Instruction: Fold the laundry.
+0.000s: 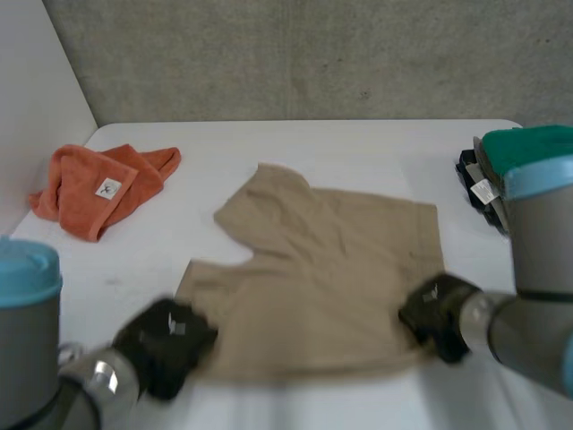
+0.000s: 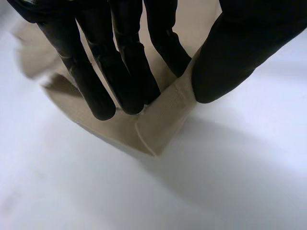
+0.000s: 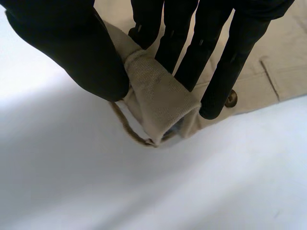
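Observation:
A pair of tan shorts (image 1: pixel 322 278) lies spread on the white table (image 1: pixel 358 152), its near edge toward me. My left hand (image 1: pixel 166 345) is at the near left corner; the left wrist view shows its fingers (image 2: pixel 120 72) and thumb (image 2: pixel 230 52) pinching a fold of the tan cloth (image 2: pixel 163 120). My right hand (image 1: pixel 437 315) is at the near right corner. There its thumb (image 3: pixel 72 48) and fingers (image 3: pixel 201 52) pinch a lifted flap of the shorts (image 3: pixel 158 96), with a drawstring loop (image 3: pixel 129 129) hanging below and a button (image 3: pixel 231 98) beside the fingertips.
An orange towel (image 1: pixel 98 188) with a white label lies bunched at the far left. A stack of folded laundry with a green piece on top (image 1: pixel 524 148) sits at the right edge, partly behind my right arm. A grey wall backs the table.

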`<control>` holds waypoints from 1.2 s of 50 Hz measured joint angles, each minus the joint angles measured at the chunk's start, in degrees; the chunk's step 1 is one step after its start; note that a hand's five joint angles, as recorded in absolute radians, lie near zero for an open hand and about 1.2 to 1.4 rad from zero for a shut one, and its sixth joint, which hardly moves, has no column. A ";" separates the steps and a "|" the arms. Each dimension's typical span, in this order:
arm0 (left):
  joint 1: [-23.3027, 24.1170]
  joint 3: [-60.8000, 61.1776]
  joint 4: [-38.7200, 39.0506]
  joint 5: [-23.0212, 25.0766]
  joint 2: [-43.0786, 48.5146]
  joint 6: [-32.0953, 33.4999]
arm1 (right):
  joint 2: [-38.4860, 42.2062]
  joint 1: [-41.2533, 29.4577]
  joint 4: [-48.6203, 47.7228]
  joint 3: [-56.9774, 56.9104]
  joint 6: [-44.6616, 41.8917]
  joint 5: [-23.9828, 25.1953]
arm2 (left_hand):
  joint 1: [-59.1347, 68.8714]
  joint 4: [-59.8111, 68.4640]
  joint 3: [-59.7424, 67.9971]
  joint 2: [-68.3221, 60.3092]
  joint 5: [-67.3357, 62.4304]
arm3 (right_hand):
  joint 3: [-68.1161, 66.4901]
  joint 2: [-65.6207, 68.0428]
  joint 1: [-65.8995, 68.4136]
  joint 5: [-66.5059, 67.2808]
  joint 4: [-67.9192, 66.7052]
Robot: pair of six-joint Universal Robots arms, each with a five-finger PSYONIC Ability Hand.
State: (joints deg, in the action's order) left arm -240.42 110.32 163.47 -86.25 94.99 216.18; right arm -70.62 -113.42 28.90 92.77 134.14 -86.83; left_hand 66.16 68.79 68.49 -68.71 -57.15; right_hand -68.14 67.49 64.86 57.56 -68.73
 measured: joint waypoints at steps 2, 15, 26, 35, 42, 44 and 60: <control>0.80 1.22 -5.45 0.19 -1.27 2.15 | -2.61 0.02 1.59 3.20 -3.36 0.12 | 0.00 0.00 0.00 0.00 0.00 | 0.00 0.00 0.00 0.00 0.00; 3.47 -9.29 -0.90 1.30 5.37 6.04 | -7.56 1.58 -4.21 7.38 -4.38 1.37 | 0.00 0.00 0.00 0.00 -0.43 | 0.00 0.00 1.06 0.01 0.00; 2.92 -32.48 33.15 0.87 23.50 2.19 | -1.56 3.49 -26.73 -2.47 11.04 -0.28 | 0.00 0.02 0.00 -0.02 -0.46 | 0.00 0.00 1.18 0.42 0.00; 2.10 -51.61 44.56 1.35 42.60 0.35 | 14.48 2.85 -39.54 -15.80 10.41 -8.04 | -0.33 -0.58 -0.56 0.76 -0.04 | 1.57 -1.41 -0.27 -1.11 1.72; 2.87 -59.33 45.55 1.14 51.05 -3.09 | 23.72 2.72 -45.45 -25.10 9.66 -13.00 | -55.02 -54.38 -53.40 53.85 51.99 | 52.70 -52.75 -50.14 -52.37 53.05; 3.34 -58.83 46.14 1.02 51.12 -5.05 | 24.07 2.68 -46.83 -25.62 9.94 -13.71 | -55.38 -57.08 -56.18 56.60 54.59 | 55.78 -55.08 -52.15 -55.04 56.07; 6.39 -29.90 50.25 0.50 28.40 -12.72 | 2.35 3.76 -35.54 -5.79 19.32 -4.91 | -56.79 -57.68 -58.04 56.83 54.59 | 55.85 -55.09 -52.15 -55.06 56.39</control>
State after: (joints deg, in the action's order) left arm -234.02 80.42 213.72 -85.76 123.39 203.46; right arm -68.27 -109.67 -6.63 86.98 153.46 -91.74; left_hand 9.37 11.11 10.46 -11.88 -2.55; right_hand -12.29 12.40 12.71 2.50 -12.34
